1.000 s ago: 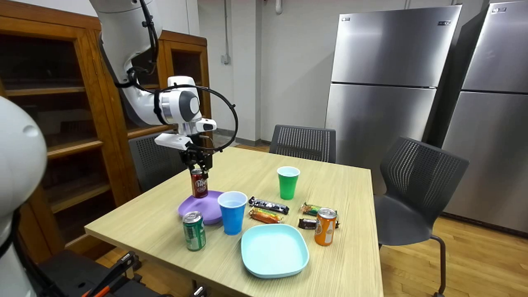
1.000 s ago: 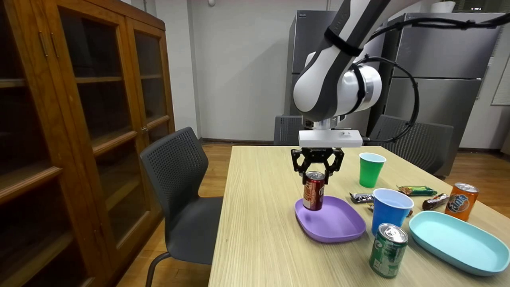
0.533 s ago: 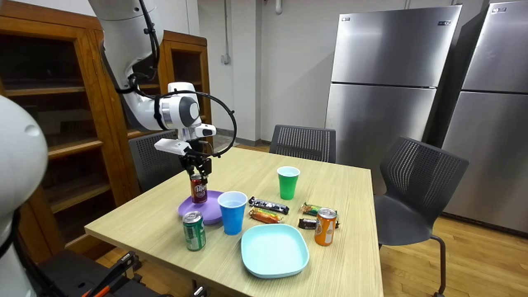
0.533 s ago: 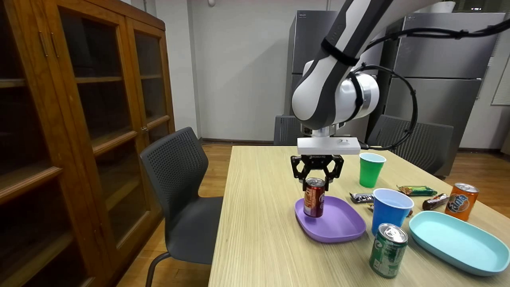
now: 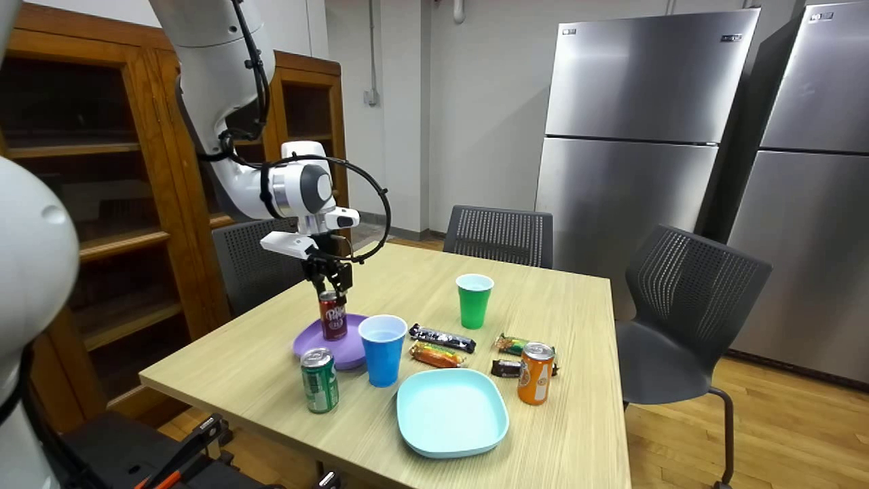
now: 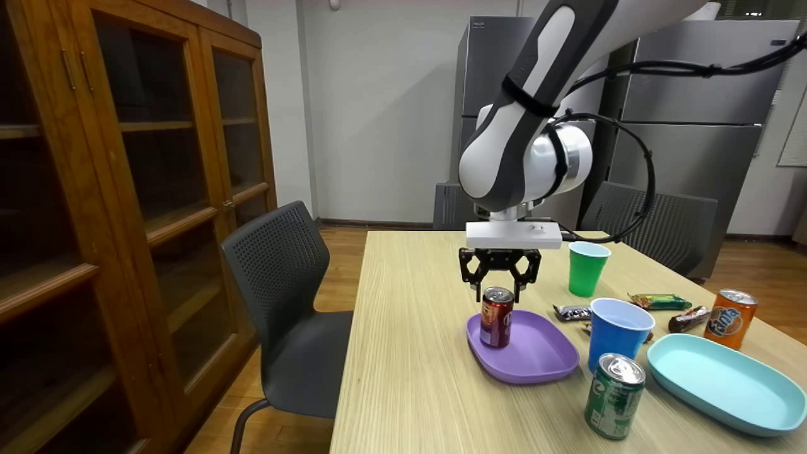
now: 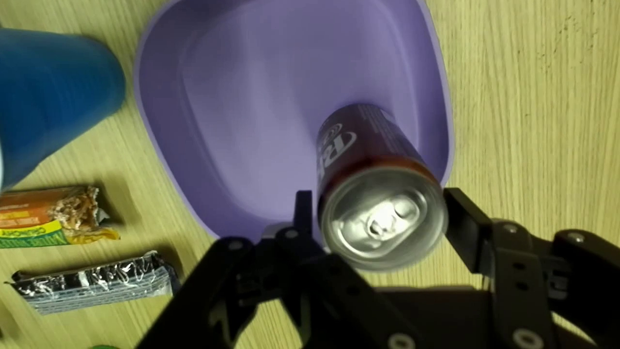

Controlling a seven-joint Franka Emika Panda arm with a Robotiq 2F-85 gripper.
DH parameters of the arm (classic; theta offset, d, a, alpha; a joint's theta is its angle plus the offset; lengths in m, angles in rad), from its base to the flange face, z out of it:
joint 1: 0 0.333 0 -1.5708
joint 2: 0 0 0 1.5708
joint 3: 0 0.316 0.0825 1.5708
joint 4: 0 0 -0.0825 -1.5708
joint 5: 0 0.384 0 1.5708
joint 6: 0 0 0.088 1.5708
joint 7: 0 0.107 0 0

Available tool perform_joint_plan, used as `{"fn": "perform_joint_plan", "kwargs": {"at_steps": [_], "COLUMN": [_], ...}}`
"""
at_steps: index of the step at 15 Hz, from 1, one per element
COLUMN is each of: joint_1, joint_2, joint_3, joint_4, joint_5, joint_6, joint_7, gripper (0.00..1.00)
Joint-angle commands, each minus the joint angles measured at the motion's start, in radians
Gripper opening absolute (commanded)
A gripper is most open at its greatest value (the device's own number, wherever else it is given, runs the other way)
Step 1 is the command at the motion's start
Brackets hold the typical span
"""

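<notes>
Straddling the top of the Dr Pepper can, the gripper points downward, its fingers parted slightly wider than the can. In the wrist view a slim gap shows at the frame-left finger; the frame-right one lies against or just beside the rim, and nothing looks clamped. The can stands upright, its long axis roughly along the fingers, at lower right of centre in an exterior view. It sits inside the purple plate, toward the frame-left side. In an exterior view, the blue cup stands below centre, the green cup right of centre; what either holds cannot be made out.
</notes>
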Motion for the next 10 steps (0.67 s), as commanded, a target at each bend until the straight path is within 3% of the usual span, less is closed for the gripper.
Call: {"fn": "perform_joint_plan", "kwargs": {"at_steps": [1, 10], "joint_1": [0.018, -0.023], "joint_2": [-0.012, -0.186], "joint_3": [-0.014, 0.026], "joint_4": [0.022, -0.059], "joint_5": [-0.006, 0.011], "joint_6": [-0.022, -0.130], "joint_7": [0.028, -0.021], "gripper": [0.99, 1.00]}}
